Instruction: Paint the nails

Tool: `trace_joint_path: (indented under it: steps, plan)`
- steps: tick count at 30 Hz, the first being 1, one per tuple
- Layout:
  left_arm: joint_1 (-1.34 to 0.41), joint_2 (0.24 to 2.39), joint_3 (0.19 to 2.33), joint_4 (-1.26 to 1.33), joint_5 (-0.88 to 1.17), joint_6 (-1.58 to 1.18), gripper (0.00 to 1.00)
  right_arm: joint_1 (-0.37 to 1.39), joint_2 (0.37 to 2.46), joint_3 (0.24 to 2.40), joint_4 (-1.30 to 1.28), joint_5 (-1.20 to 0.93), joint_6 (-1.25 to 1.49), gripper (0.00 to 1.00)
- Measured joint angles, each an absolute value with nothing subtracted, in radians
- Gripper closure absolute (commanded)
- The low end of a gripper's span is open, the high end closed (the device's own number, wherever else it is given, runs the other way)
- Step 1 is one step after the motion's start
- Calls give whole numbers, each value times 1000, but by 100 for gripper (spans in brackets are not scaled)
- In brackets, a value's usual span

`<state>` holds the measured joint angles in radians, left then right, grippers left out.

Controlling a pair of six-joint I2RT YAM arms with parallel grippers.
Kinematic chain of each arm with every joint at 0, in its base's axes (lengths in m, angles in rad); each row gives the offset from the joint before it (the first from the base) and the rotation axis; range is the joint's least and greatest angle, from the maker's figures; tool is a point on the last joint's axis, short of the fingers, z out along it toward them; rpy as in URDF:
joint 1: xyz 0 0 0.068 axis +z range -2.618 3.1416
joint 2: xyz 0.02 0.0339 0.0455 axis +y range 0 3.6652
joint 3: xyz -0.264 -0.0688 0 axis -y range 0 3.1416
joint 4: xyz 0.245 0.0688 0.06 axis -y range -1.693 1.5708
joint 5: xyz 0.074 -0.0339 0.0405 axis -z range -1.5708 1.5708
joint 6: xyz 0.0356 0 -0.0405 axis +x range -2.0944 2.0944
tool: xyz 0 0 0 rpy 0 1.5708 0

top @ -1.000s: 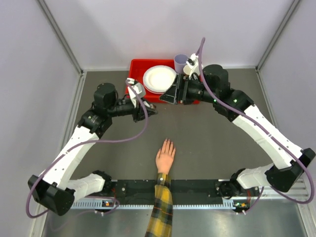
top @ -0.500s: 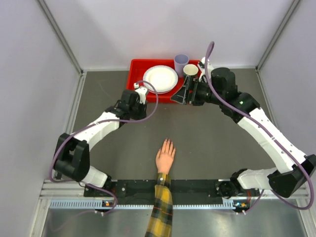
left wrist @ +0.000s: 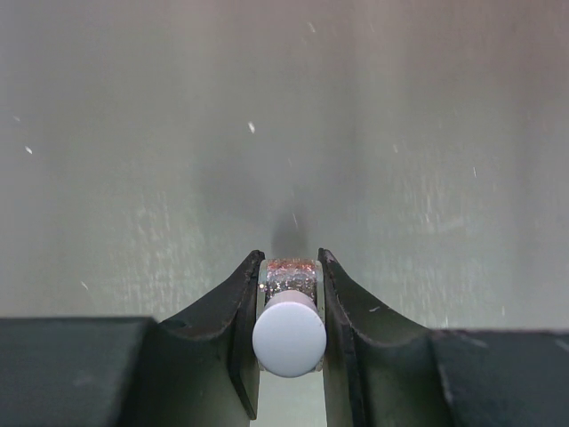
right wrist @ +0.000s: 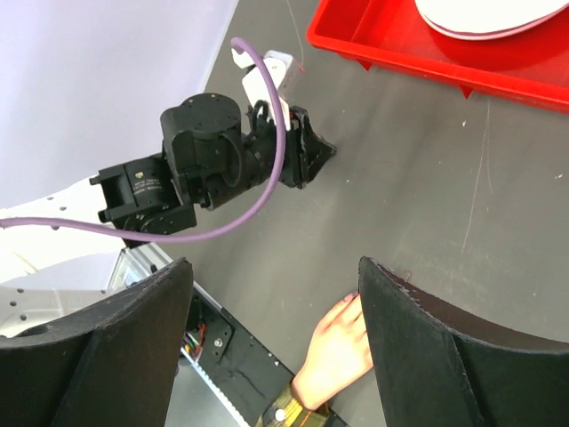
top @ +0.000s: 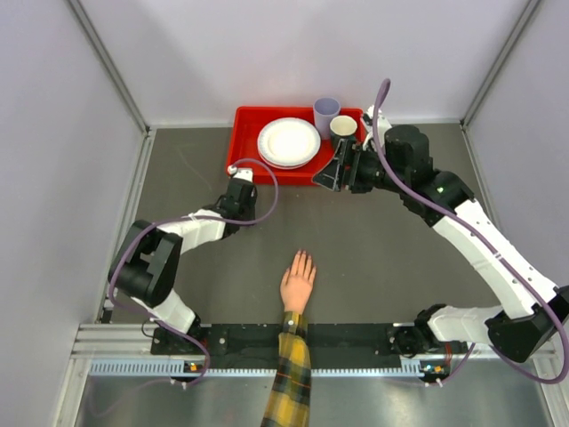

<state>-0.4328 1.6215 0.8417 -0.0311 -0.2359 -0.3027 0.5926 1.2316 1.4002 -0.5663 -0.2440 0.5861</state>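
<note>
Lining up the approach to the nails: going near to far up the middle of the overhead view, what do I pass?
Plaid sleeve → hand → nails at its fingertips → red tray, near rim → stack of white plates.

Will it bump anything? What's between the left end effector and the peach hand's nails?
Only bare dark grey tabletop separates the left end effector from the peach hand's tiny nails; the top view shows it.
</note>
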Motion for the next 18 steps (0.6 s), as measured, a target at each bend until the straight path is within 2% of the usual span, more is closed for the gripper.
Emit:
trace_joint_path:
  steps: [18]
  plan:
    - [-437,1686,807,83,-371,-433,86,593,1232,1368,-562,-244,585,26]
